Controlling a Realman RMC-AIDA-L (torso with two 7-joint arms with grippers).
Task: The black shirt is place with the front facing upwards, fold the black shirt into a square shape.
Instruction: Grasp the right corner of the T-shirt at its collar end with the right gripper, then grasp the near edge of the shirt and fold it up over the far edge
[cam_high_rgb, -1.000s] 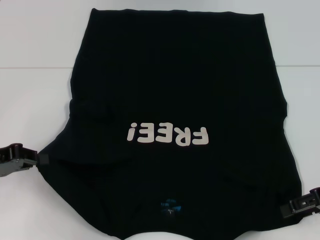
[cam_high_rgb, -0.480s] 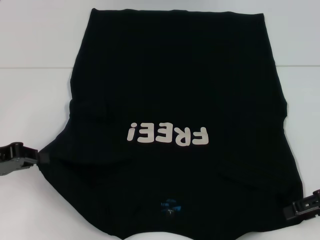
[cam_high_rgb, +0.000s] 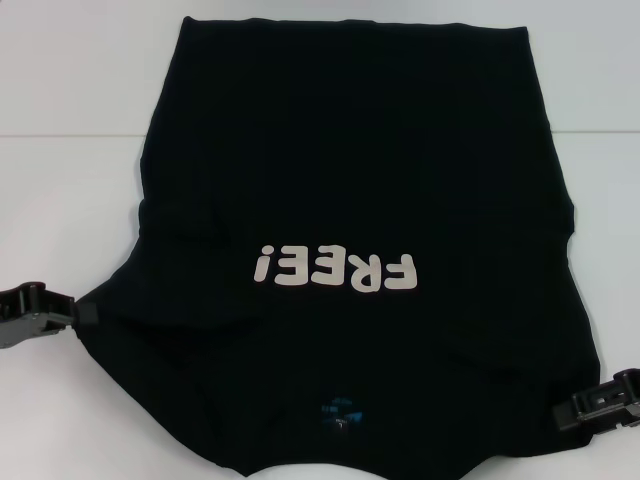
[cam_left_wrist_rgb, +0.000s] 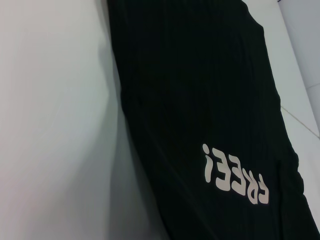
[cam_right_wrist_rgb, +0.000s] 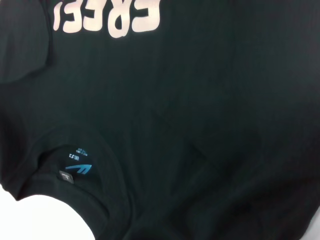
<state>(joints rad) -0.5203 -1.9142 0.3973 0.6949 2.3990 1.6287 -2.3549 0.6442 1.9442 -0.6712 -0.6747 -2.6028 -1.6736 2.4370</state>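
The black shirt (cam_high_rgb: 350, 170) lies front up on the white table (cam_high_rgb: 70, 120), its white "FREE!" letters (cam_high_rgb: 335, 270) upside down to me and its blue neck label (cam_high_rgb: 343, 410) near the front edge. My left gripper (cam_high_rgb: 82, 313) is at the shirt's left edge, shut on the cloth. My right gripper (cam_high_rgb: 567, 415) is at the shirt's near right corner, shut on the cloth there. The left wrist view shows the shirt (cam_left_wrist_rgb: 200, 90) and its letters. The right wrist view shows the shirt (cam_right_wrist_rgb: 200, 125) and its label (cam_right_wrist_rgb: 77, 167).
Bare white table shows on both sides of the shirt and beyond its far edge (cam_high_rgb: 350, 20). A seam line (cam_high_rgb: 60, 135) crosses the table behind the shirt's middle.
The right gripper dipped outward and came back. The shirt's near edge is still where it was.
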